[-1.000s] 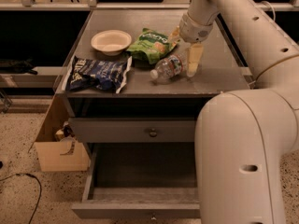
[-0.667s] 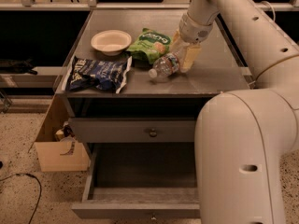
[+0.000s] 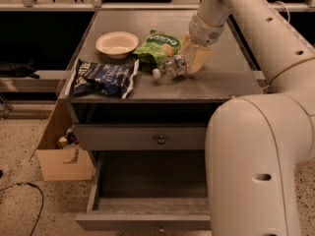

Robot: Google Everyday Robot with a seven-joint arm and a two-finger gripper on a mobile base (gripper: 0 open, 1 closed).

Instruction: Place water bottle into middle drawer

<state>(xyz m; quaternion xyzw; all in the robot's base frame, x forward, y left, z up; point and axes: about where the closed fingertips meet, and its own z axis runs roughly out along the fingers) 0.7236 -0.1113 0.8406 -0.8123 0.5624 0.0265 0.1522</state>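
Gripper (image 3: 193, 58) looks closed on the water bottle (image 3: 170, 68) base, over the tabletop (image 3: 221, 85).
Lift it clear of the green snack bag (image 3: 158, 45), then lower it into the open middle drawer (image 3: 147, 180).

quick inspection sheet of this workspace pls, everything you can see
surface: grey countertop, nothing spilled
job's things: water bottle tilted over the countertop, cap toward the left; middle drawer pulled open, box bare
clutter: white bowl, green chip bag, blue chip bag, all on the countertop left of the bottle
grippers: gripper at the bottle's base end, above the countertop
cables: dark cable on the floor, lower left
surroundings: upper drawer shut; cardboard box left of the cabinet; speckled floor
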